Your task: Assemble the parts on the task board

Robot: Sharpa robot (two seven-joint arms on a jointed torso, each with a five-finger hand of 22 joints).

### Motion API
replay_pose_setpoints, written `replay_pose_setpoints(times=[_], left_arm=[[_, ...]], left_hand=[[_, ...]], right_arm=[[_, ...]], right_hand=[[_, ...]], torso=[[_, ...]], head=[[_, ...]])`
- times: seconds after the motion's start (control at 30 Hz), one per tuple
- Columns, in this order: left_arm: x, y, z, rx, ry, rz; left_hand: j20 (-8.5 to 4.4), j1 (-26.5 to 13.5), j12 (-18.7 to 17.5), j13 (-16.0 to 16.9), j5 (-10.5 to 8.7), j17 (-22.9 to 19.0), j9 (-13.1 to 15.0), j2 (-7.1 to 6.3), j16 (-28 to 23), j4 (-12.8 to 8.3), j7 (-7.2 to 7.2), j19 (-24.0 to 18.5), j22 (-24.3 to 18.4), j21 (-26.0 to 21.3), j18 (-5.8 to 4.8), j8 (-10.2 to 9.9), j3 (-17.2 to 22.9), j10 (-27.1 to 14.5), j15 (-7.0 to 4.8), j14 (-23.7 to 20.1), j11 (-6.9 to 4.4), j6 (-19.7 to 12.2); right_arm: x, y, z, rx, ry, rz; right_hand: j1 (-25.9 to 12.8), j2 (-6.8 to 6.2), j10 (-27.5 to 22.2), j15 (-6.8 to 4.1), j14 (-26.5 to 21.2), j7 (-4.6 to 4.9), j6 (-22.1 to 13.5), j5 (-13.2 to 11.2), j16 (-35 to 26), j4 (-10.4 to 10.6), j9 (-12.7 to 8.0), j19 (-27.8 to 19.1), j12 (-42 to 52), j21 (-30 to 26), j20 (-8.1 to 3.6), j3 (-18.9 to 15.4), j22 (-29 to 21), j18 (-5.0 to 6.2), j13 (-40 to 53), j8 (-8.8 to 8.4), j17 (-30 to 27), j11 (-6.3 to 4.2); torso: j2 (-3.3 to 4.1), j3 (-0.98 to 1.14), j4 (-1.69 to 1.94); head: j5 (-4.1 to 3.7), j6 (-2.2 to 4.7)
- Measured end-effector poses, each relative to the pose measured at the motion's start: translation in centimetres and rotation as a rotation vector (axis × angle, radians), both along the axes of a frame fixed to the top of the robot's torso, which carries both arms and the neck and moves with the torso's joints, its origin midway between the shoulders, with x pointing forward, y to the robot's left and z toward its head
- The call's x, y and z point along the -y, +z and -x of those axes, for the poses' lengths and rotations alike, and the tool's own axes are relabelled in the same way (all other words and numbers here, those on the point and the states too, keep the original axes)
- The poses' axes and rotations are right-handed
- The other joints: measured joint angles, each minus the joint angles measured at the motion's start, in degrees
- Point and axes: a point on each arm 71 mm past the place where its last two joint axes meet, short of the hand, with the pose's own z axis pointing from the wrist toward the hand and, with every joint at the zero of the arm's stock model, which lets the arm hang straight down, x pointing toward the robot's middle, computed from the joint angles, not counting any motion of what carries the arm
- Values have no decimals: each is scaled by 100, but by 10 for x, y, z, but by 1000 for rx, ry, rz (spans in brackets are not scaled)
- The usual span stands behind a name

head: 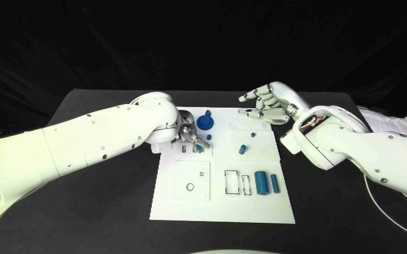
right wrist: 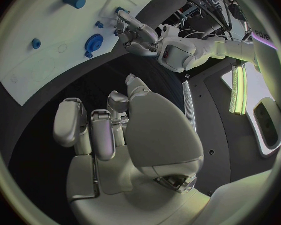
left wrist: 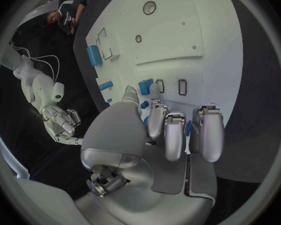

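The white task board lies mid-table. My left hand hangs low over its far left part, beside a blue gear-like part. In the left wrist view a small blue block sits pinched between the thumb and a fingertip of the left hand, next to two rectangular slots. My right hand hovers above the board's far right corner, fingers loosely bent, holding nothing. Two blue cylinders lie at the board's near right. Small blue pieces dot its middle.
Black table surrounds the board. A white sheet lies at the table's right edge. The near half of the board carries outlined recesses and a narrow frame.
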Motion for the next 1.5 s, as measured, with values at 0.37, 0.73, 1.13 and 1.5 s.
replay_pose_setpoints(times=[0.37, 0.73, 1.13, 1.5], left_arm=[[2, 1, 0, 3, -4, 2], [2, 3, 1, 8, -5, 7], [-9, 6, 5, 42, 38, 36], [-14, 4, 8, 81, 95, 78]], left_hand=[[-43, 632, -21, 961, 25, 0, 103, 9, 0, -333, -32, 0, 0, 0, 1, 0, 666, 10, -59, -3, -9, -113], [-63, 1058, -138, 963, 417, -1, 126, -413, 0, -149, 6, 20, 0, 0, 1, -168, 1714, -12, -63, 1, -32, -252], [-63, 412, -154, -28, 445, 3, 536, -1252, 0, 6, 43, 20, -1, 17, 1, -46, 3566, 74, -61, 1, -53, -240], [-63, 295, -113, 15, 444, 3, 587, -1300, 0, -21, 59, 20, -1, 27, 1, -12, 3703, 92, -61, 1, -51, -239]], right_arm=[[-1, -1, 1, -7, 7, 9], [-2, -2, 1, -12, 11, 14], [-2, -4, 1, -17, 12, 15], [-2, -7, 1, -24, 13, 17]], right_hand=[[0, 0, 0, 0, 0, 0, 0, 0, 0, 0, 0, -17, -23, 0, 18, 0, 0, 0, -4, 0, -1, 0], [0, 0, 0, 0, 0, 0, 0, 0, 0, 0, -1, -17, -23, 0, 18, 0, 0, 0, -3, 0, -1, 0], [0, 0, 0, 0, 0, 0, 0, 34, -22, 17, -1, -17, -23, -21, 18, -48, -25, 88, -4, 0, -1, 0], [-23, -23, 0, 0, 0, 0, 0, 78, -22, 17, -1, -17, -23, -44, 18, -49, -42, 87, -24, 0, 3, 0]], torso=[[1, 2, -1], [-1, 9, -1], [-6, 21, 19], [-8, 36, 33]], head=[[1, -21], [2, -32], [20, -19], [36, -27]])
